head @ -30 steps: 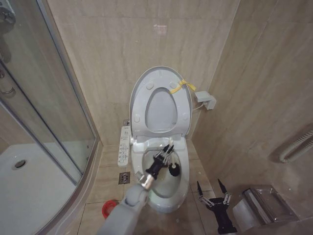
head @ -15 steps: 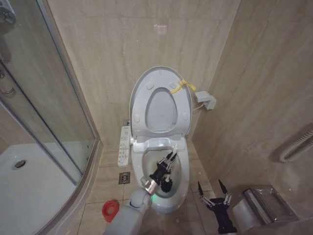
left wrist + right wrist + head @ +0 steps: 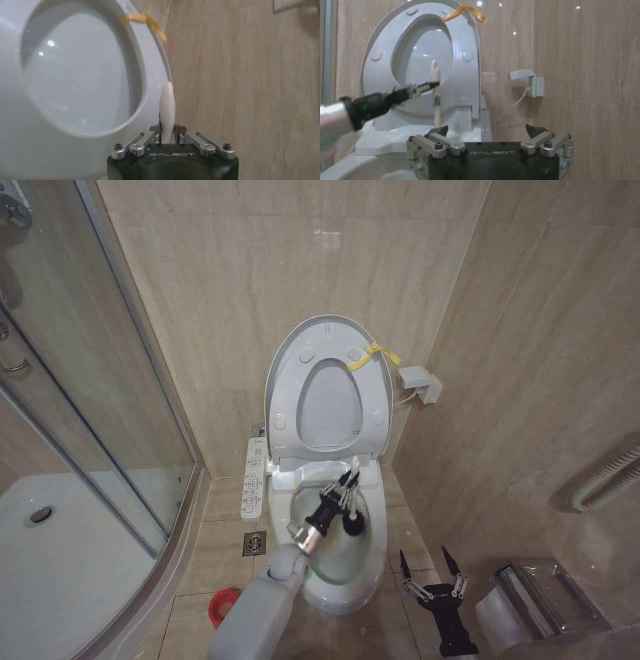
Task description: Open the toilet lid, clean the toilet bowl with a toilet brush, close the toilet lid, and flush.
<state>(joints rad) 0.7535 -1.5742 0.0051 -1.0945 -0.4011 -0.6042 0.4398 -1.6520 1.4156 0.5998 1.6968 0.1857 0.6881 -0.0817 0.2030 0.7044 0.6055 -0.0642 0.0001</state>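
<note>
The toilet lid (image 3: 328, 385) stands raised against the wall, ribbon (image 3: 372, 357) at its edge. The left end effector (image 3: 341, 500) is clamped on the toilet brush (image 3: 351, 510), upright with its dark head down inside the toilet bowl (image 3: 372, 555). The right end effector (image 3: 431, 568) hangs beside the bowl, fingers apart, holding nothing.

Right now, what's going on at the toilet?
The left gripper is shut on the toilet brush, with the dark brush head down inside the toilet bowl and the pale handle sticking up past the fingers. The toilet lid stands raised against the wall together with the seat, its yellow ribbon at the edge. The right gripper hangs open beside the bowl, holding nothing. The red brush holder sits on the floor.
</note>
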